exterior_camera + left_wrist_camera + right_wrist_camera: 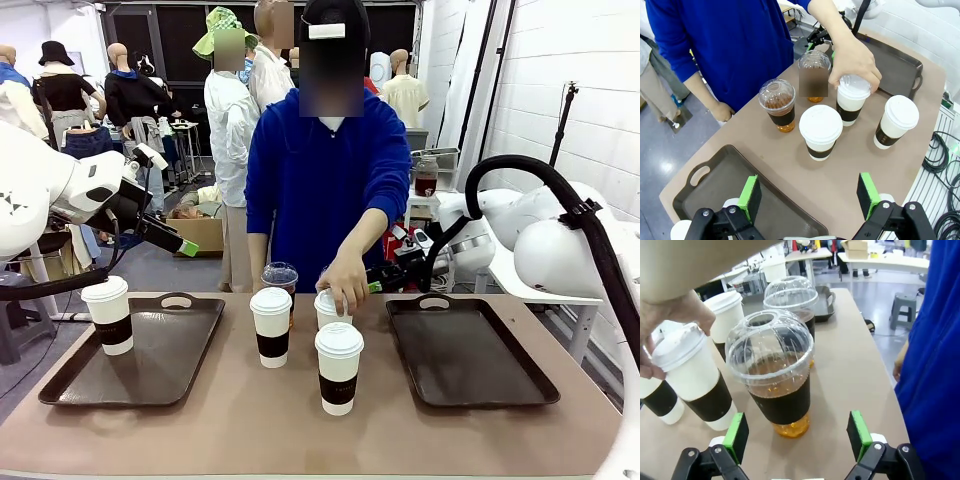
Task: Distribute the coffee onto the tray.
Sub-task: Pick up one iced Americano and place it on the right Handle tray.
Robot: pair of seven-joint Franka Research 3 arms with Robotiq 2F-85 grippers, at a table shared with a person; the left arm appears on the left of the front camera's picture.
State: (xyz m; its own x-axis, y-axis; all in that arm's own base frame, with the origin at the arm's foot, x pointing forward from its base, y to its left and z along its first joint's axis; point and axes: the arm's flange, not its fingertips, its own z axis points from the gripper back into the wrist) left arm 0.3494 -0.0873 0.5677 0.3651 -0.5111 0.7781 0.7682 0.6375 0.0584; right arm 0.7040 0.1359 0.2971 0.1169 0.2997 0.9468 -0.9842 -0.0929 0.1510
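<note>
Three white sleeved coffee cups (271, 326) (339, 366) (330, 306) stand mid-table. The person's hand (345, 285) grips the lid of the far one (852, 99). Another white cup (108, 315) stands on the left tray (160, 365). Two clear cups of brown drink (777, 105) (814, 75) are at the person's edge. My left gripper (809, 197) hangs open above the left tray's inner end. My right gripper (798, 435) is open and low, its pads (737, 434) still short of the nearer clear cup (772, 375) ahead of them.
The right tray (470, 350) is bare. The person in blue (330, 170) stands close at the far edge, the other hand (722, 111) by the table's rim. Cables (940, 160) lie past the table's side.
</note>
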